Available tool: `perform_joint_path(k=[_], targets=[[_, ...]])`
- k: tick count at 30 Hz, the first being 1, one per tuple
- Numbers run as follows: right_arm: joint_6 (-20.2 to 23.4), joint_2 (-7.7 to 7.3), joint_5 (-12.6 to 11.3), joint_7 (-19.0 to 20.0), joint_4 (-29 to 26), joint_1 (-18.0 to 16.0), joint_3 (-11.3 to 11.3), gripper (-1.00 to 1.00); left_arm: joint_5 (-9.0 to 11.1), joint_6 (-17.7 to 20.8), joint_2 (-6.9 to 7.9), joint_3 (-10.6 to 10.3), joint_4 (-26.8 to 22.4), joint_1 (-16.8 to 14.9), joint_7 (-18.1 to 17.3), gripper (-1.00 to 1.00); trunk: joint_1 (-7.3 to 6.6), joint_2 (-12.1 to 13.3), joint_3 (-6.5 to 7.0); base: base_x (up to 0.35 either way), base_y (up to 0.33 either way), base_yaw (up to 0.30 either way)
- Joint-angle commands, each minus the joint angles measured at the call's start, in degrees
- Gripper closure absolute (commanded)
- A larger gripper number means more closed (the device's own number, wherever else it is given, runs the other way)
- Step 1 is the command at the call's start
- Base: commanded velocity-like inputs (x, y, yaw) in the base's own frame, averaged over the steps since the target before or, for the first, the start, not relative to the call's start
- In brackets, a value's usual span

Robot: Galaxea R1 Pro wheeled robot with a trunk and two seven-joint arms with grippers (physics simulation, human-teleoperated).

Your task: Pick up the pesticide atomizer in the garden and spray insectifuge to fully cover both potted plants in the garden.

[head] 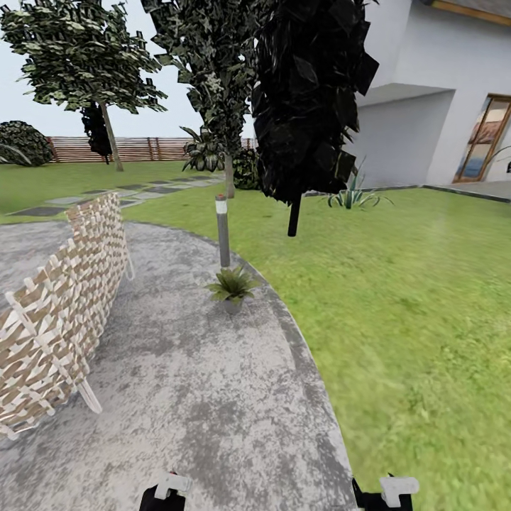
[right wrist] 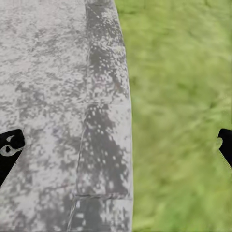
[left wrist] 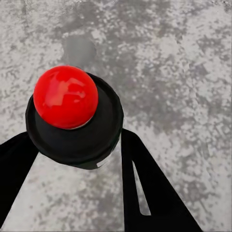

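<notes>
In the left wrist view the pesticide atomizer (left wrist: 72, 121) is seen from above: a red ball cap on a dark round collar. My left gripper (left wrist: 77, 145) is shut on it, one black finger on each side. One potted plant (head: 232, 287), a green rosette in a small grey pot, stands at the patio's (head: 184, 397) far edge, a few steps ahead. The second potted plant is out of view. My right gripper (right wrist: 116, 145) is open and holds nothing, hanging over the seam between paving and lawn. Both grippers, left (head: 167, 493) and right (head: 387, 493), peek in at the head view's bottom edge.
A woven wicker lounge chair (head: 64, 305) stands on the patio at left. A grey bollard lamp (head: 223, 231) rises just behind the plant. Trees (head: 305, 106), a spiky agave (head: 351, 195), the wooden fence (head: 135, 149) and a white house (head: 440, 92) lie beyond. Lawn (head: 411, 298) spreads to the right.
</notes>
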Motion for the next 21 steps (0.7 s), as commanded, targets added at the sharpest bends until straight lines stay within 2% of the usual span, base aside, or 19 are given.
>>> perform_joint_path(k=[1,21], targets=[[-0.2,0.00,0.0,0.6,0.0,0.0,-0.5,-1.00,-0.4,-0.2,0.03,-0.1,0.0,0.0,0.1,1.00,0.02,0.0,-0.05,0.339,0.000,0.000],[-0.2,-0.08,0.0,0.7,0.0,0.0,-0.5,-1.00,-0.4,-0.2,0.03,-0.1,0.0,0.0,0.1,1.00,0.02,0.0,-0.05,0.339,0.000,0.000]])
